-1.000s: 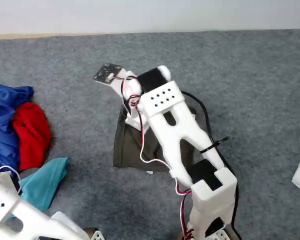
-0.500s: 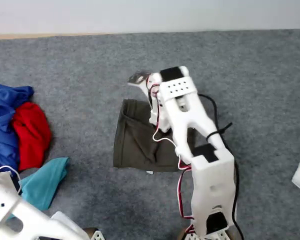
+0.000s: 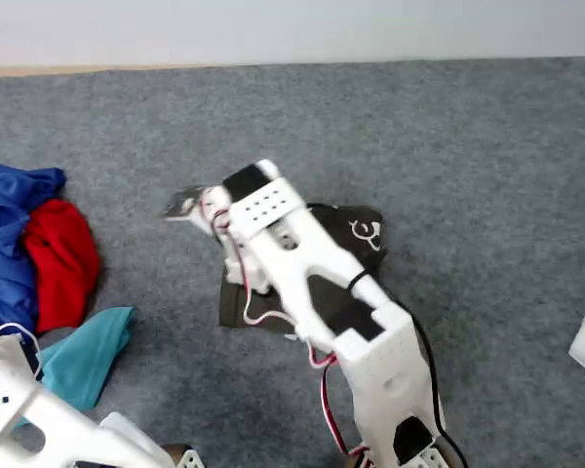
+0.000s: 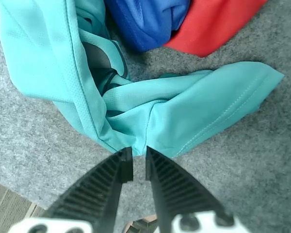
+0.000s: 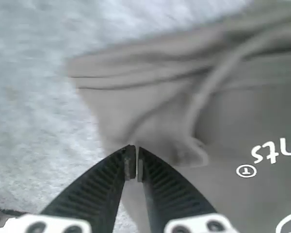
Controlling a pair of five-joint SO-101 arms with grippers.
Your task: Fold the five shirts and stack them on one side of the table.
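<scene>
Right gripper [image 5: 131,156] closed at edge of olive shirt [image 5: 223,111], white print [image 5: 274,151] cut off; left gripper [image 4: 135,162] nearly closed beside teal shirt [image 4: 184,116].

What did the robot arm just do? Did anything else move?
The right arm swung across the dark shirt toward the side where the other shirts lie. The right gripper is now closed above the shirt's edge. The white print shows where the arm covered it before. The blue shirt, red shirt, teal shirt and left arm stayed put.
</scene>
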